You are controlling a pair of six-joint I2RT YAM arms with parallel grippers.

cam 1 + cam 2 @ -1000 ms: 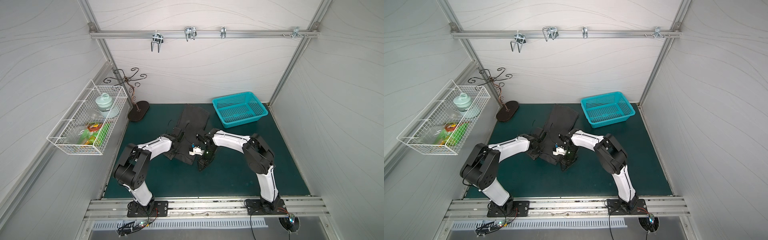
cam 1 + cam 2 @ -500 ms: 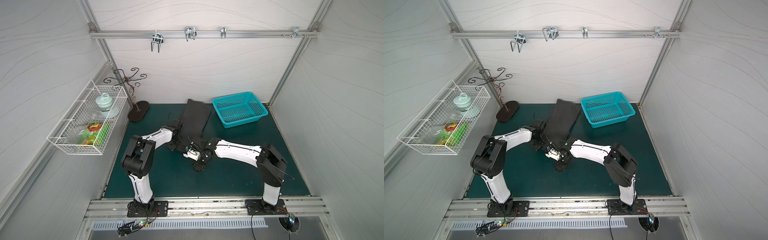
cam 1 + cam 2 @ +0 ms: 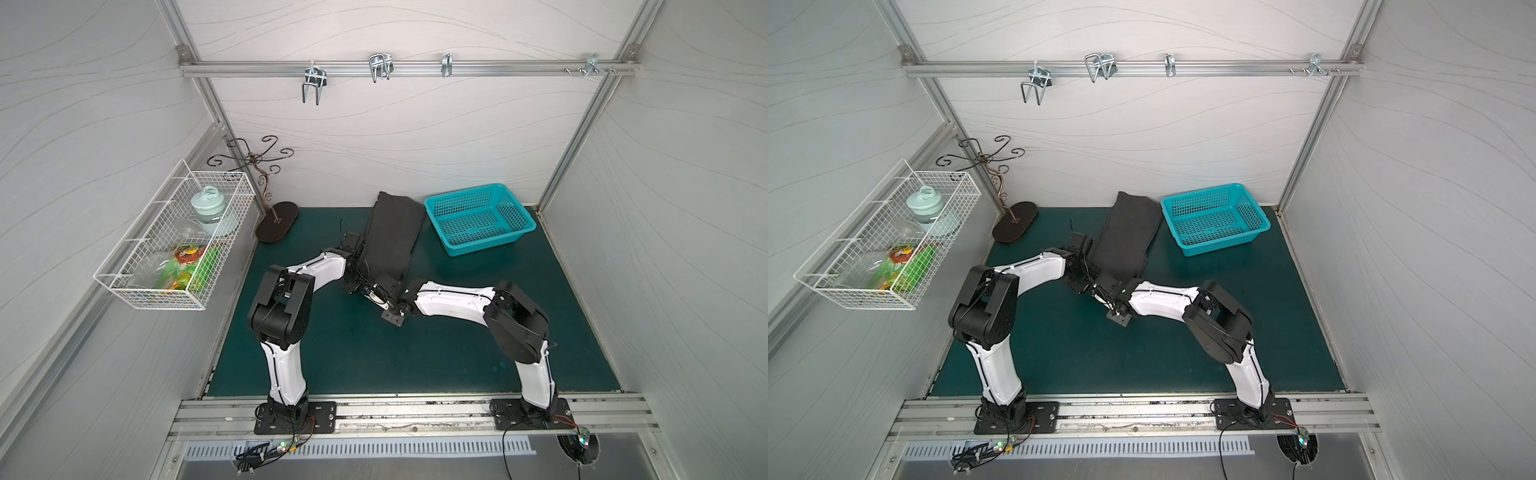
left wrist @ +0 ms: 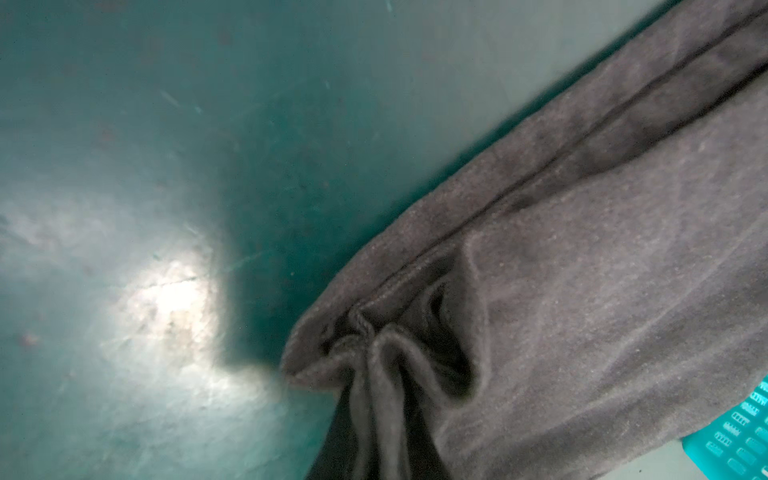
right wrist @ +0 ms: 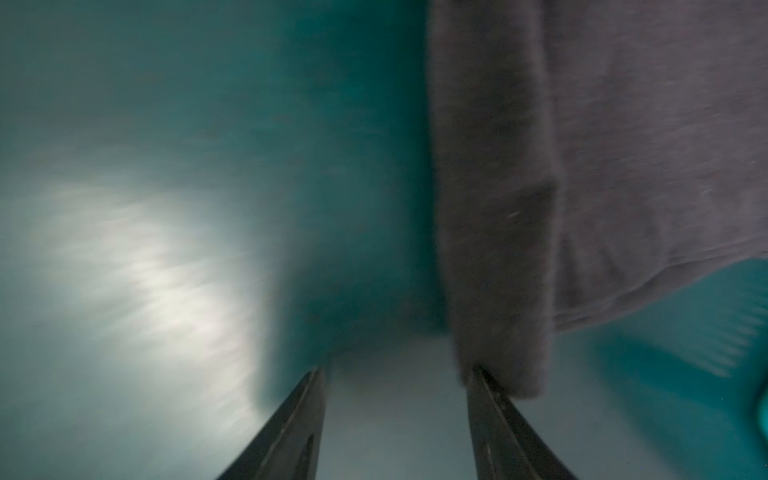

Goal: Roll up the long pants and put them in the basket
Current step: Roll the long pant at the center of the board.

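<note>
The long pants (image 3: 392, 239) lie as a narrow dark grey strip on the green mat (image 3: 415, 357), running from the back wall toward the middle in both top views (image 3: 1127, 241). My left gripper (image 3: 354, 276) is at their near end and is shut on a bunch of the fabric (image 4: 386, 374), which hides its fingers in the left wrist view. My right gripper (image 5: 397, 374) is open just beside the same end, with nothing between its fingers. The cloth's edge (image 5: 494, 291) brushes the outside of one fingertip (image 5: 478, 376).
A teal plastic basket (image 3: 478, 220) stands at the back right, close to the pants. A dark scrolled metal stand (image 3: 276, 222) is at the back left, and a white wire basket (image 3: 178, 245) hangs on the left wall. A rail with hooks (image 3: 378, 68) crosses overhead.
The pants already lay as a long strip and were shifted a little back, up to the back wall. My right gripper has opened and come off the fabric. The left keeps its hold.
</note>
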